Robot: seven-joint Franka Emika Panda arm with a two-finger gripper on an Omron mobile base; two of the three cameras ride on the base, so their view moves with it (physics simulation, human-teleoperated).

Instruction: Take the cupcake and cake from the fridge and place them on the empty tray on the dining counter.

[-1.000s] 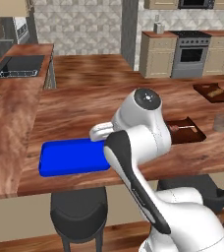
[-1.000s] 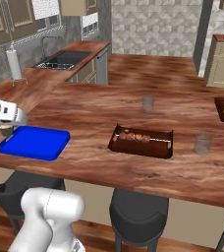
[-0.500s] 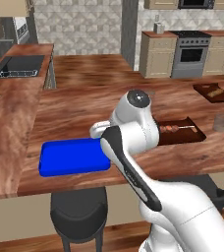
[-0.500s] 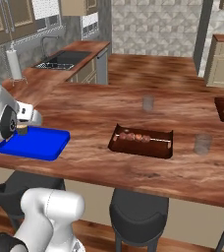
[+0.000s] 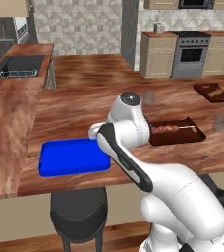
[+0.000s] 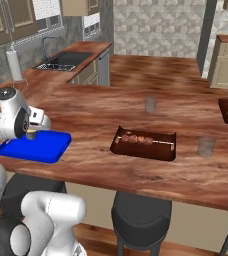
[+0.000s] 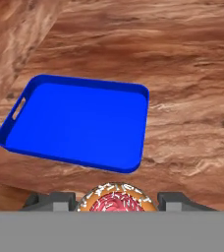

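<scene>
Reddish-brown wood-grain desk [image 7: 192, 64] underneath, kitchen cabinets and a stove behind in the upper part of the left base view. Cupcake [image 7: 115, 201] at the bottom centre of the hand view, red-pink top speckled with white sprinkles, sitting between the two dark fingers [image 7: 51, 202] of the gripper [image 6: 31, 134]; in the right base view, seen as a small brownish lump at the hand, left of frame, above the far edge of the tray. Gripper partly closed around it, holding the cupcake by its sides. Probably very light, soft and easily crushed; frosting likely smearable, so best held low on the firmer base with gentle pressure, kept upright, set down rather than dropped.

Blue tray [image 7: 79, 120] just beyond, centre left of the hand view, bare inside, low raised rim, handle slot at its left end. Same tray at lower left in both base views, near the desk's front edge. Cake not to be made out.

Further right on the desk: dark brown tray of skewered food [image 6: 145, 142], two clear glasses [image 6: 150, 104], well apart from the blue tray. Black stools [image 5: 78, 216] below the desk edge.
</scene>
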